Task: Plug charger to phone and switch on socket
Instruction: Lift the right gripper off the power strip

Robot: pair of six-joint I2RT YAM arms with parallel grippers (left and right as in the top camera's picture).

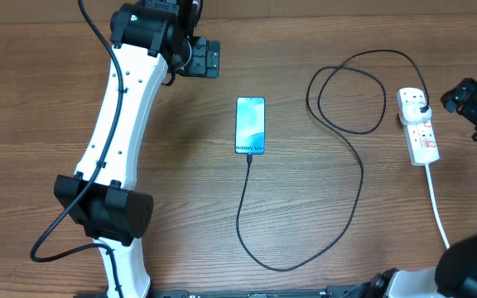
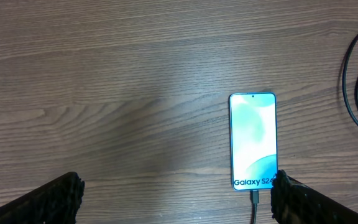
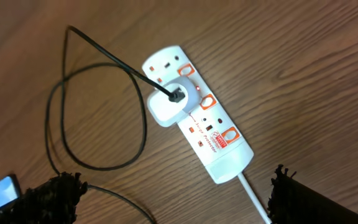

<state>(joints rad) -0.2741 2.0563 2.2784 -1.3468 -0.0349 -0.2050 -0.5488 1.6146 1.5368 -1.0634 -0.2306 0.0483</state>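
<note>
The phone (image 1: 251,126) lies flat on the wooden table (image 1: 172,165) near its middle, screen up and lit pale blue, with small dark lettering at its near end. The charger (image 1: 359,178) has its slim tip in the port at that end. From there the black cable runs toward the near edge, bends right, climbs back up the table and makes a loose loop before it reaches the socket (image 1: 418,126). The socket sits well to the right of the phone. In the right wrist view the cable's other end is in a white adapter (image 3: 168,104) pushed into the second outlet, and a small red glow shows right beside it. A thick white cord (image 1: 437,207) leaves the socket's near end. The left gripper (image 2: 176,190) hangs above bare wood to the left of the phone, fingers (image 2: 45,202) spread wide with nothing between them. The right gripper (image 3: 174,186) hangs near the socket on its right, touching neither it nor the cable, fingers (image 3: 303,202) equally wide apart and empty.
</note>
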